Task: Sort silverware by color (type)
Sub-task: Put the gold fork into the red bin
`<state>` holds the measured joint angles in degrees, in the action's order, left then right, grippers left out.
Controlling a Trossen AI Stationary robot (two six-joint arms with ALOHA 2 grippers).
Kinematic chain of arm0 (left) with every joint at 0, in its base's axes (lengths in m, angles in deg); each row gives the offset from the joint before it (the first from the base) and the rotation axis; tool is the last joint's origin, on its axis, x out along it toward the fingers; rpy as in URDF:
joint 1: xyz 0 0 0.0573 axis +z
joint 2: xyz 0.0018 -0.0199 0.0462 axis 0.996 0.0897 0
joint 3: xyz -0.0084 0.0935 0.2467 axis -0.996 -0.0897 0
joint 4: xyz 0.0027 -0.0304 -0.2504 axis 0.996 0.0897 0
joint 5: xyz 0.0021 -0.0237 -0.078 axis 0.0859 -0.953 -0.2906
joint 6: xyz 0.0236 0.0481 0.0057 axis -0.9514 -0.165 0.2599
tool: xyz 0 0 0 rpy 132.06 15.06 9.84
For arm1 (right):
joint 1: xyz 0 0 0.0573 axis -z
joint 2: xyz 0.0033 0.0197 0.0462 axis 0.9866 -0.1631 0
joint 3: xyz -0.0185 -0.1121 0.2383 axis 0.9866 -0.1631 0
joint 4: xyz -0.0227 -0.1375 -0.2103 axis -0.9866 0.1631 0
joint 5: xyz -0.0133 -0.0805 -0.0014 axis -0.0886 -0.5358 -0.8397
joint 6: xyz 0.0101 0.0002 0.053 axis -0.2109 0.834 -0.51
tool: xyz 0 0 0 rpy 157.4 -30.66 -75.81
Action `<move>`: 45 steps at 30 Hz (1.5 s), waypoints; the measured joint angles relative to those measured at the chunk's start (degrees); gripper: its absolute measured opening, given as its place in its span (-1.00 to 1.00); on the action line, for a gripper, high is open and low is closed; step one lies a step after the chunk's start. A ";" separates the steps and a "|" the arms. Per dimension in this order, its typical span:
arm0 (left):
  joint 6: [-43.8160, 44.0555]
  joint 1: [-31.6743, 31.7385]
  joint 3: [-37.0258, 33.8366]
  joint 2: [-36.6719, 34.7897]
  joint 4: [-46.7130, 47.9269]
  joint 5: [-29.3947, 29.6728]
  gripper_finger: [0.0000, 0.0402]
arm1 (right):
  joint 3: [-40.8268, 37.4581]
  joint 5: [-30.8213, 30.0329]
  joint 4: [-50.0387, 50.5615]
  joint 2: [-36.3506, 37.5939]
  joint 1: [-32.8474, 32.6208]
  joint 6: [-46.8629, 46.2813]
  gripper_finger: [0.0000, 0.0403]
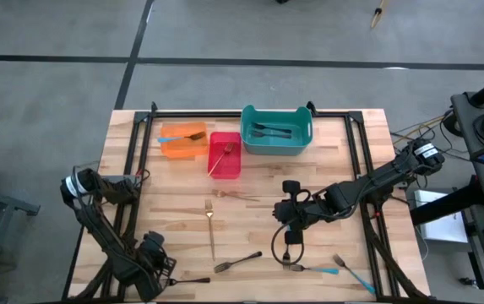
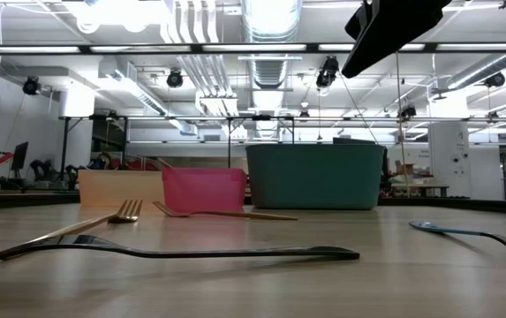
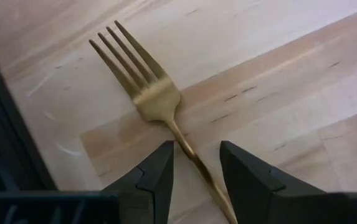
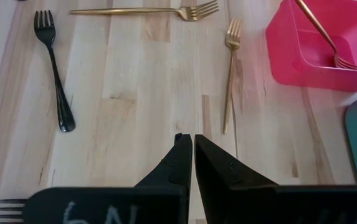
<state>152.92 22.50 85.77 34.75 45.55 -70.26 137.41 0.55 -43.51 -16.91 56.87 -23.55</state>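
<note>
Along the far edge of the wooden bench (image 1: 326,160) stand three bins: an orange bin (image 1: 182,140) holding a blue-handled fork, a red bin (image 1: 225,154) just beside it with a gold fork (image 4: 323,34) leaning inside, and a larger teal bin (image 1: 276,131) holding dark grey forks. Loose silverware lies spread over the nearer half of the bench. A long gold fork (image 1: 210,226) lies mid-bench with its tines toward the bins, and a second gold fork (image 1: 235,194) lies crosswise just beyond it, near the red bin. A dark grey fork (image 1: 237,262) lies slanted closer to the near edge, and another dark grey fork (image 1: 187,279) rests near the left arm. Toward the right, a blue-handled fork (image 1: 353,272) and one more fork (image 1: 313,268) with a blue handle lie close together by the near edge. The right gripper (image 4: 192,158) hovers above bare wood right of centre, its fingers pressed together and holding nothing; its wrist view shows the two gold forks, the dark grey fork and the red bin ahead. The left gripper (image 3: 195,167) sits low at the near left corner of the bench, its fingers spread to either side of the slim handle of a gold fork (image 3: 142,81) that lies flat on the wood, with neither finger visibly touching the handle.
</note>
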 joint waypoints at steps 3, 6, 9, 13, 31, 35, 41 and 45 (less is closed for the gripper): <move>-0.13 -0.09 0.63 1.39 0.45 0.04 -0.43 | 0.01 -0.01 -0.05 0.00 0.00 0.04 -0.95; -0.09 -0.16 1.00 1.88 0.71 0.27 -0.49 | 0.00 0.00 -0.28 0.00 0.00 0.00 -0.95; 0.07 -0.26 1.12 1.84 0.57 0.87 -0.62 | -0.43 -0.01 -1.39 0.00 0.00 0.40 -0.95; 0.22 -0.37 1.12 1.80 0.28 2.46 -0.90 | -1.14 -0.02 -1.64 0.00 0.00 0.63 -0.95; -16.46 5.66 1.97 -10.60 3.91 38.62 -1.00 | -11.22 -0.84 -19.37 0.00 0.94 6.08 -0.95; -35.95 13.63 1.95 -17.24 3.68 48.98 -1.00 | -11.52 -1.70 -26.39 0.00 2.30 9.85 -0.95; -75.43 29.01 1.95 -27.05 -3.59 50.66 -1.00 | -11.52 -1.73 -40.98 0.00 5.72 15.31 -0.95; -96.29 39.58 1.97 -31.72 -9.62 50.87 -1.00 | -11.54 -1.67 -52.47 0.00 9.75 17.54 -0.95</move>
<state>56.63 62.09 87.75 3.03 35.93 -19.39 125.87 -1.11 -95.98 -16.91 66.62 -6.02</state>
